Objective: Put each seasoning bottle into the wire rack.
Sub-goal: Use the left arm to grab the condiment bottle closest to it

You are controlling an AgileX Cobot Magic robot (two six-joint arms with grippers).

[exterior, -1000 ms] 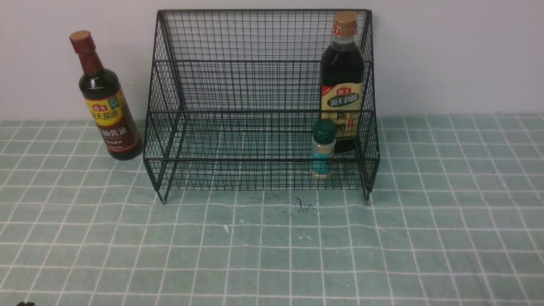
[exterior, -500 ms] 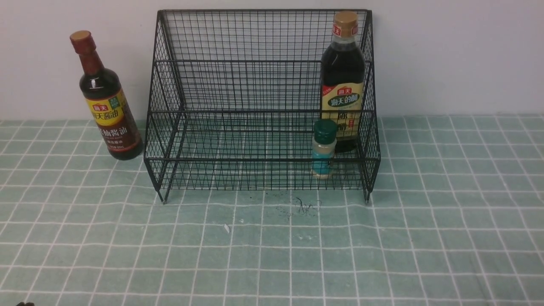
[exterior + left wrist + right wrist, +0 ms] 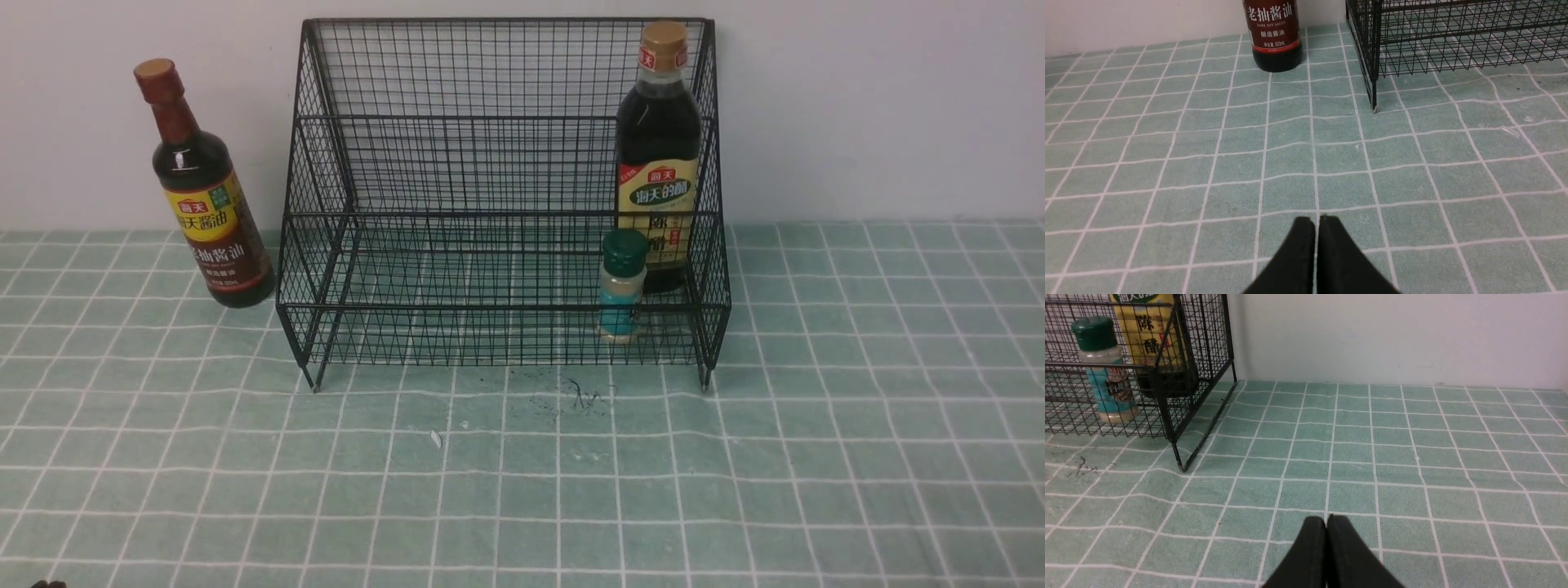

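The left pincer [image 3: 1316, 222] has its black tips pressed together with nothing between them. It hangs low over the pale green, white-gridded cloth of the worktop [image 3: 1167, 163]. Ahead of it, with open cloth between, stands the tall dark bottle with a brown-red cap and yellow-red label [image 3: 208, 196]. This bottle is upright on the cloth near the white wall, outside the rack and just beside its left side.

The right pincer [image 3: 1326, 522] is likewise closed tip to tip and holds nothing, above bare cloth well to the right of the rack.

The large black wire-mesh two-tier rack [image 3: 490, 308] stands on short legs against the wall. At its right end the tiny green-capped, teal-labelled shaker [image 3: 620, 286] sits upright on the front lower tier, behind the low front rail. Just behind the shaker, close to the right side wall, the stouter dark bottle with a tan cap and beige label [image 3: 657, 155] stands upright, its cap reaching about the rack's top edge. The rest of the rack holds nothing.

On the cloth before the rack lie a dark scribbled smudge [image 3: 581, 397] and a small white fleck [image 3: 435, 439].
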